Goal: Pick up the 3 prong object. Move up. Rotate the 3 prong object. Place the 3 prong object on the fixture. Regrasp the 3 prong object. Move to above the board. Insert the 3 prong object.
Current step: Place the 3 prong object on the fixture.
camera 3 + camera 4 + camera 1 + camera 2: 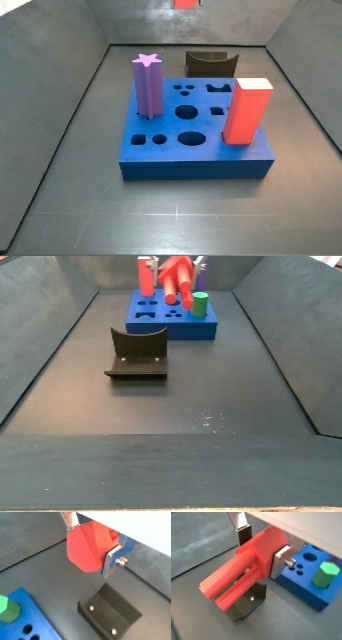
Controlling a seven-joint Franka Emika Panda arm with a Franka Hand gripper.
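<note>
My gripper (91, 543) is shut on the red 3 prong object (85, 551) and holds it in the air, prongs roughly level. In a wrist view its long prongs (228, 584) stick out from between the silver fingers (280, 561). The black fixture (110, 614) stands on the floor below the held piece, also seen in a wrist view (244, 606). In a side view the gripper (174, 268) with the red piece is high above the blue board's (171, 318) end. In a side view only the piece's red tip (187, 3) shows, beyond the fixture (207, 64).
The blue board (194, 140) carries a purple star post (148, 85) and a red-orange block (247, 110). A green peg (326, 574) stands in the board (304, 587). Dark walls enclose the floor on the sides.
</note>
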